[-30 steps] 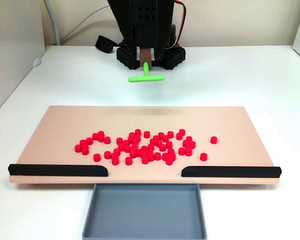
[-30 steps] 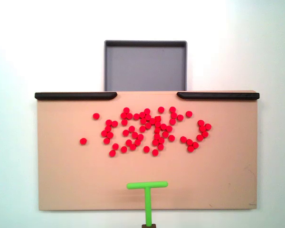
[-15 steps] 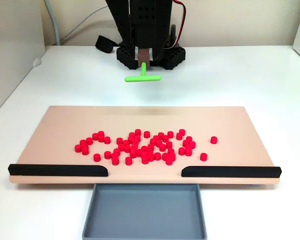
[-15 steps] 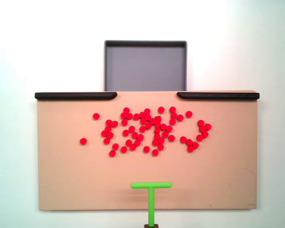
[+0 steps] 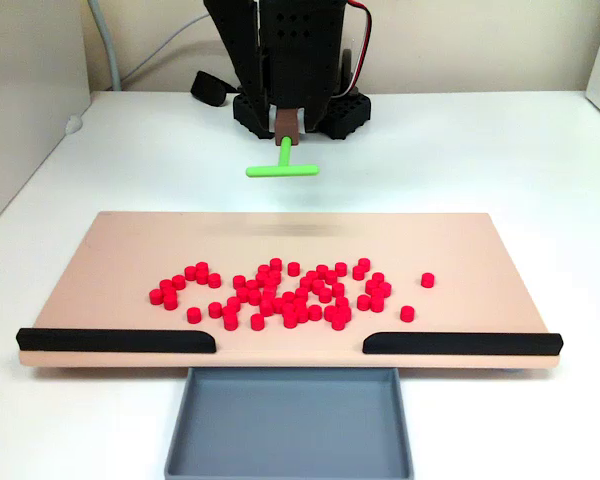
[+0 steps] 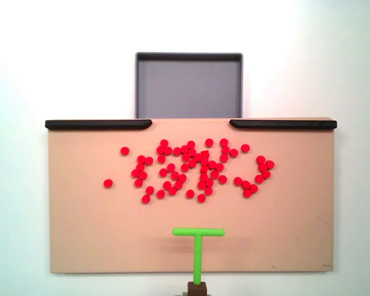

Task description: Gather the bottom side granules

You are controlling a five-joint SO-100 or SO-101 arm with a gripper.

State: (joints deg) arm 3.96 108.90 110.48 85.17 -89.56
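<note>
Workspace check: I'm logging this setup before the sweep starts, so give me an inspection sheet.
Surface: white table; tan board with two black rails and a gap between them.
Job's things: red granules scattered mid-board, one stray at the left in the view from above; green T-shaped tool over the board's bare part, apart from them.
Clutter: nothing seen.
Hand: hand holds the tool's stem.
Cables: red wire on the arm; grey cable by the wall.
Surroundings: empty grey tray beyond the gap.

One fixed view faces the arm, another looks down — both share the board (image 5: 130, 250).
</note>
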